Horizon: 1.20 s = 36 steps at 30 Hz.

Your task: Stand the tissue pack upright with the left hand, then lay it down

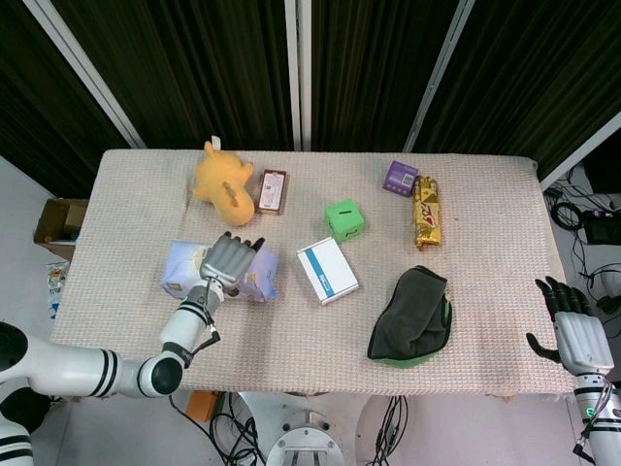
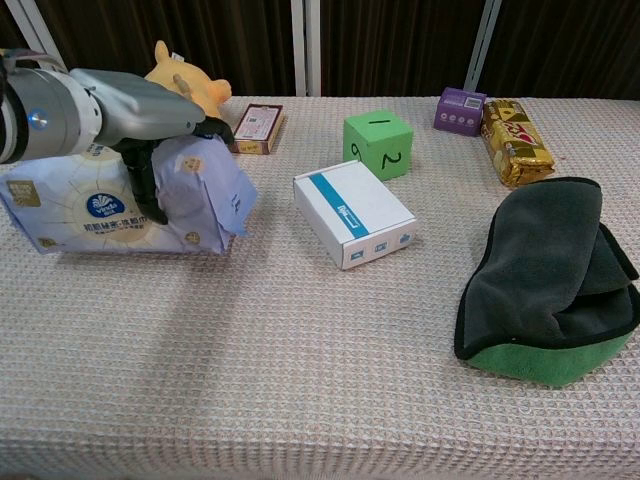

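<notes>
At the left of the head view, the left hand lies over the tissue pack, its dark fingers curled down over the pack's far edge. In the chest view the same left hand grasps the tissue pack from above, the thumb running down its printed front face and the fingers wrapped over the crumpled right end. The pack sits in the left part of the table, its printed face tipped toward the chest camera, its lower edge on the woven cloth.

Behind it, toward the upper left of the frame, a yellow plush toy lies just beside a small brown box. Near the middle, a white box with a blue stripe rests flat, and a green cube stands just behind it; the chest view shows marks on the cube's faces. Further right, a purple box sits touching or just beside a gold snack packet. Below them, a dark grey cloth with a green underside lies folded in a heap.

At the lower right corner of the head view, off the table's edge, the right hand hangs with its fingers spread and holding nothing.
</notes>
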{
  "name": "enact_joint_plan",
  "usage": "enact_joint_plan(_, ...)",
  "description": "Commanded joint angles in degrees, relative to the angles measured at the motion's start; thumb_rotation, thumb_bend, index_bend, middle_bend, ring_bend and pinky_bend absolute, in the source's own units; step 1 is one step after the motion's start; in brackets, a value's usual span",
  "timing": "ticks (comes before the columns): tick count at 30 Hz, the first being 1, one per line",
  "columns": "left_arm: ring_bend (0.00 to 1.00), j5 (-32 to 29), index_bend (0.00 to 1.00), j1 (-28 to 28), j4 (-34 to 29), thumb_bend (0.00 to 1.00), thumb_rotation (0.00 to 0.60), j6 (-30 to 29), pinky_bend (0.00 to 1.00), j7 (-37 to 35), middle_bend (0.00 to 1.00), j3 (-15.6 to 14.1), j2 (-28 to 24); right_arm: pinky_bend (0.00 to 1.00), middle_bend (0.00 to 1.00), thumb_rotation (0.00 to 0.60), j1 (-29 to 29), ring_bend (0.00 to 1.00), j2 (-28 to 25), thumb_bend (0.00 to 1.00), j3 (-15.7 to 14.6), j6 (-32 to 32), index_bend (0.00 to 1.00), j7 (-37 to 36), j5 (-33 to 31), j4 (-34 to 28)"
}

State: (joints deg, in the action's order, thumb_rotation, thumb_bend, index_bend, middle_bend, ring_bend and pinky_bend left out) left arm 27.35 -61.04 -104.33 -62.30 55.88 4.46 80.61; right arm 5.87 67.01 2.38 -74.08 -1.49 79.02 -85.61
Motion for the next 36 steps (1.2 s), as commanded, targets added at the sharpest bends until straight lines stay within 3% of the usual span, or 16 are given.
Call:
enact_joint_plan(1, 0.39, 19.5, 0.21, 7.0, -4.6, 0.26, 0.6, -8.5, 0.29, -13.5, 0.72, 0.2, -3.4, 0.0, 0.0, 0.6, 0.0, 0.0, -0.3, 0.21, 0.1, -0.2, 0.0, 0.2, 0.0, -0.4)
enact_joint_plan(4, 0.41, 32.6, 0.22, 12.5, -4.1, 0.26, 0.6, -13.3, 0.29, -27.8, 0.73, 0.7, -4.5, 0.0, 0.0, 0.6, 0.1, 0.0, -0.7, 0.21, 0.3, -0.4, 0.0, 0.6, -0.1, -1.0)
enact_joint_plan(7, 0.42, 43.7, 0.22, 18.2, 0.1, 0.26, 0.6, -17.7, 0.29, -49.6, 0.72, 1.2, -4.0, 0.0, 0.0, 0.6, 0.1, 0.0, -0.8, 0.21, 0.4, -0.4, 0.0, 0.9, -0.4, -1.5)
enact_joint_plan(10, 0.42, 48.4, 0.24, 22.3, 6.5, 0.26, 0.6, -19.2, 0.27, -69.4, 0.7, 0.8, -2.6, 0.0, 0.0, 0.6, 0.1, 0.0, -0.7, 0.21, 0.3, -0.1, 0.0, 1.5, -0.5, -1.7)
enact_joint_plan(15, 0.44, 49.7, 0.23, 26.5, 16.4, 0.26, 0.6, -18.8, 0.26, -86.7, 0.69, 0.4, 0.4, 0.0, 0.0, 0.6, 0.2, 0.0, -0.4, 0.21, 0.0, 0.0, 0.0, 2.9, -0.6, -2.4)
enact_joint_plan(23, 0.44, 51.3, 0.21, 30.0, 28.5, 0.25, 0.6, -20.6, 0.26, -98.6, 0.67, 2.4, 7.4, 0.0, 0.0, 0.6, 0.4, 0.0, -0.1, 0.21, -0.1, 0.9, 0.0, 4.9, -1.7, -3.1)
enact_joint_plan(31, 0.43, 53.5, 0.19, 31.4, 38.5, 0.25, 0.6, -19.7, 0.26, -101.0, 0.65, 1.6, 13.8, 0.0, 0.0, 0.6, 0.7, 0.0, -0.8, 0.21, -0.1, 1.8, 0.0, 7.4, -3.1, -5.0)
enact_joint_plan(36, 0.4, 54.3, 0.16, 31.7, 42.7, 0.25, 0.6, -17.7, 0.26, -103.1, 0.54, 1.3, 15.9, 0.0, 0.0, 0.6, 0.6, 0.0, -1.2, 0.21, -0.3, 2.3, 0.0, 7.6, -3.8, -5.4)
